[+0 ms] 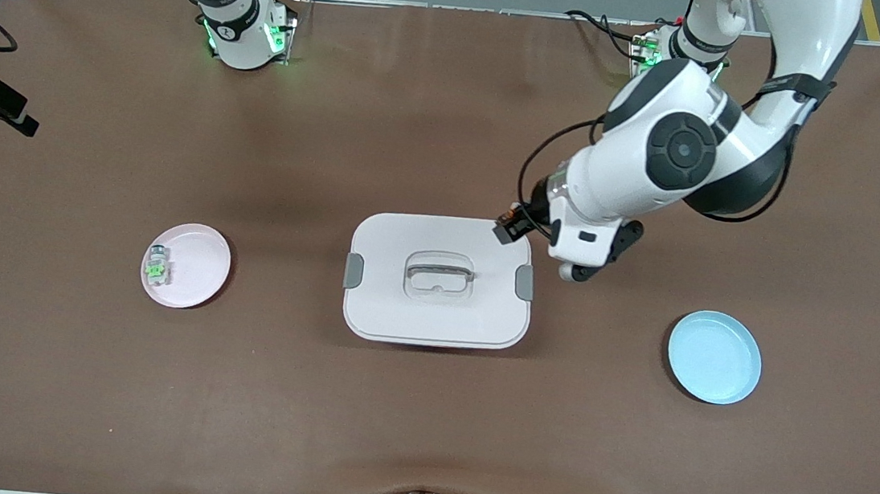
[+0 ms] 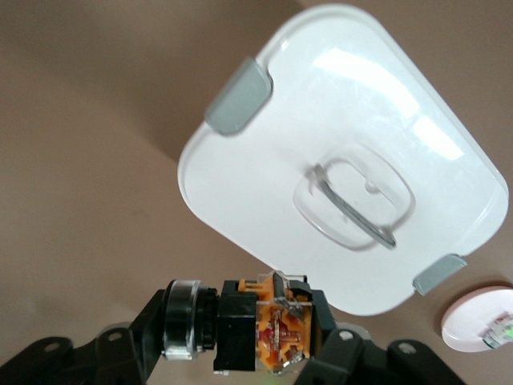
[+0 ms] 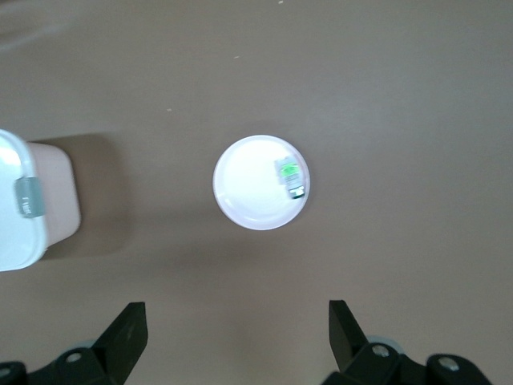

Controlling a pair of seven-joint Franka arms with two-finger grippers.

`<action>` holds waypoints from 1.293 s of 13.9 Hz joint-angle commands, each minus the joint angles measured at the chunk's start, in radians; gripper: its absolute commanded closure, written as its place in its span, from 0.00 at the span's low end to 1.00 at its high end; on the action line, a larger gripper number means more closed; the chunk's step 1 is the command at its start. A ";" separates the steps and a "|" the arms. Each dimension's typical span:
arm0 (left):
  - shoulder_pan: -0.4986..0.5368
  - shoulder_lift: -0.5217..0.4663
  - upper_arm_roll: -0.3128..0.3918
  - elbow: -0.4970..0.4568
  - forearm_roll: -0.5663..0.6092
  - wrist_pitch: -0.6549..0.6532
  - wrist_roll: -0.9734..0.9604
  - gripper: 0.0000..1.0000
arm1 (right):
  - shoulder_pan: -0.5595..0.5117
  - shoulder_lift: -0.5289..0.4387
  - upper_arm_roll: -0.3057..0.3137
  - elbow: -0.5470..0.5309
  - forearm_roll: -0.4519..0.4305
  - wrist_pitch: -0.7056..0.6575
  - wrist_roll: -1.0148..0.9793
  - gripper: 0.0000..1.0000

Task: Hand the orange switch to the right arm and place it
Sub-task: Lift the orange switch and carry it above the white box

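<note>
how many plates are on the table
2: a pink plate toward the right arm's end, holding a small green switch, and a bare blue plate toward the left arm's end.

Glossy white plastic box lid [image 2: 353, 144] on matt brown table cover [image 1: 423, 423].

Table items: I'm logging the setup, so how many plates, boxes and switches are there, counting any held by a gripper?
Plates: 2, pink plate and blue plate
Lidded boxes: 1, white box
Switches: 2, green switch on the pink plate, orange switch in the left gripper over the box's corner
Total: 5
</note>
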State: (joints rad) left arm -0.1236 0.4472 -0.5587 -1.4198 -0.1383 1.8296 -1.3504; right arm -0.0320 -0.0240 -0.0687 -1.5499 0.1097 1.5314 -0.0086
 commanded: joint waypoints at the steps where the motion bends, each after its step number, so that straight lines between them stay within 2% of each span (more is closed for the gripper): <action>1: -0.030 0.031 0.000 0.045 -0.052 0.040 -0.096 1.00 | -0.002 -0.011 0.009 -0.012 0.045 -0.008 0.007 0.00; 3: -0.034 0.037 0.000 0.045 -0.057 0.074 -0.134 1.00 | -0.003 -0.014 0.009 -0.048 0.125 0.018 0.077 0.00; 5: -0.033 0.036 0.000 0.047 -0.057 0.077 -0.138 1.00 | -0.002 -0.056 0.010 -0.129 0.189 0.088 0.096 0.00; 9: -0.034 0.025 -0.003 0.058 -0.057 0.077 -0.214 1.00 | 0.006 -0.184 0.015 -0.385 0.355 0.284 0.131 0.00; 10: -0.034 0.021 -0.003 0.058 -0.057 0.077 -0.226 1.00 | 0.021 -0.212 0.018 -0.432 0.370 0.320 0.153 0.00; 13: -0.036 0.022 -0.003 0.064 -0.054 0.079 -0.225 1.00 | 0.111 -0.280 0.020 -0.547 0.404 0.452 0.248 0.00; 15: -0.041 0.024 0.003 0.067 -0.050 0.079 -0.222 1.00 | 0.180 -0.313 0.023 -0.605 0.464 0.528 0.306 0.00; 18: -0.041 0.024 0.003 0.076 -0.053 0.117 -0.234 1.00 | 0.302 -0.326 0.036 -0.641 0.544 0.649 0.384 0.00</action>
State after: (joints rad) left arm -0.1576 0.4741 -0.5597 -1.3610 -0.1786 1.9347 -1.5657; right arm 0.1996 -0.3118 -0.0345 -2.1455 0.6059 2.1099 0.3169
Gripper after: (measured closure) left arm 0.278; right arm 0.000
